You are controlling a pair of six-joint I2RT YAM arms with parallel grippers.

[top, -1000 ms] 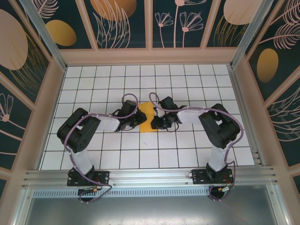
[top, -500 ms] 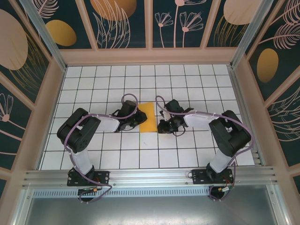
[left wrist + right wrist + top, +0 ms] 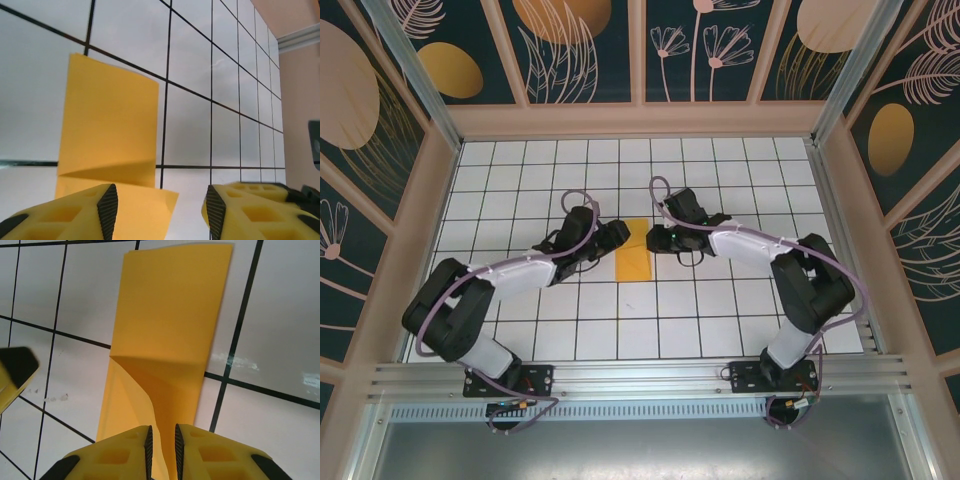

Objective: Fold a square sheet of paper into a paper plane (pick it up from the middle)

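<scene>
A: Where is the orange-yellow paper (image 3: 633, 252) lying?
B: It is lying near the middle of the table (image 3: 720, 330), folded into a narrow strip pointing toward the far edge.
A: What is the left gripper (image 3: 161, 202) doing?
B: Its 2 fingers are standing spread, just beside the strip's left edge, gripping nothing.
A: And the right gripper (image 3: 163, 437)?
B: It is sitting at the strip's right edge, fingers nearly pressed together. A lifted flap is running into that slit; I cannot tell whether it is being pinched.
</scene>
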